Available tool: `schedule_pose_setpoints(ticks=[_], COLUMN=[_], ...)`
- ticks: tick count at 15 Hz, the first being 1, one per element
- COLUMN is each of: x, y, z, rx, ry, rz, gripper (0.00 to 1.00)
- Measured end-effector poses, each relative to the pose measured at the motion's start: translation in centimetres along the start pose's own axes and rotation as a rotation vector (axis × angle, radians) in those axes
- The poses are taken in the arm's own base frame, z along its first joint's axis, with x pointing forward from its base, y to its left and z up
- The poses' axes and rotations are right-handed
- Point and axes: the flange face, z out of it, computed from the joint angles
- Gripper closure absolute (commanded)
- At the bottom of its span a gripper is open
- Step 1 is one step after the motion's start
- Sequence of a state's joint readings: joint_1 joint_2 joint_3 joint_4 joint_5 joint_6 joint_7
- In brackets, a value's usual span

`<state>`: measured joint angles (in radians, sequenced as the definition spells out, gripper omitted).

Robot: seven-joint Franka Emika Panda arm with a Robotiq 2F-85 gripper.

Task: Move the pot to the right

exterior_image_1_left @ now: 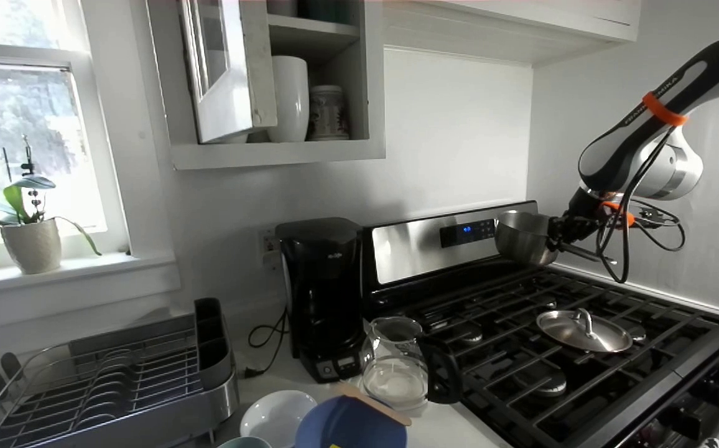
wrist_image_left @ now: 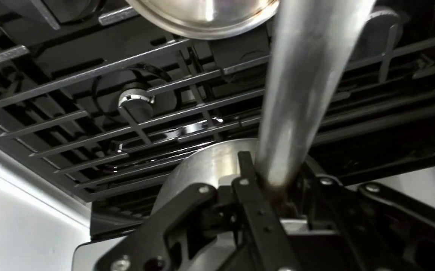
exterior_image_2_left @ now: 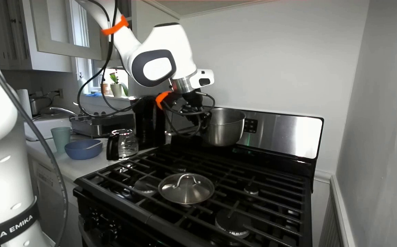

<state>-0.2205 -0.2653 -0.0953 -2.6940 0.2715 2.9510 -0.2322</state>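
Your gripper holds the pot by its handle above the stove, well apart from the lid lying there.

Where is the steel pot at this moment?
The pot is right of centre in an exterior view, above the stove, in front of the back panel, its handle gripped by the end effector.

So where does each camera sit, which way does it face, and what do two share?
Exterior view: high by the counter, facing coffee maker and stove; forearm and pincer show.
Exterior view: beside the robot's base, facing the stove's back panel; much of the arm shows.
Wrist view: behind the pincer, facing down at the pot's handle and stove; pincer fingers show.
Both exterior views share the pot, lid and blue bowl.
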Motion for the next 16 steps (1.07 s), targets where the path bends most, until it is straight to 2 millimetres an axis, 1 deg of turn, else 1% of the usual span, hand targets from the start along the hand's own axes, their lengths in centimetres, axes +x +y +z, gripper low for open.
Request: schedule_pose_setpoints(ticks=[4,5,7,8,12,13,15,16], x=[0.2,0.2,-0.1,-0.2,-0.2,-0.2,-0.3,-0.6], y=[3.4,4.2,5.5,5.8,5.5,5.4,5.4,5.4], z=[-0.6,-0.7,-0.7,-0.7,-0.6,-0.6,-0.5,-0.1], rx=[-0.107,-0.138,-0.185,-0.193,-0.193,-0.193,-0.192,-0.190], ry=[0.018,0.018,0.006,0.003,0.002,0.001,-0.006,-0.020], rz=[0.167,0.207,0.264,0.278,0.283,0.283,0.282,0.277], gripper=[0.93,0.74,0.74,0.74,0.74,0.93,0.93,0.93])
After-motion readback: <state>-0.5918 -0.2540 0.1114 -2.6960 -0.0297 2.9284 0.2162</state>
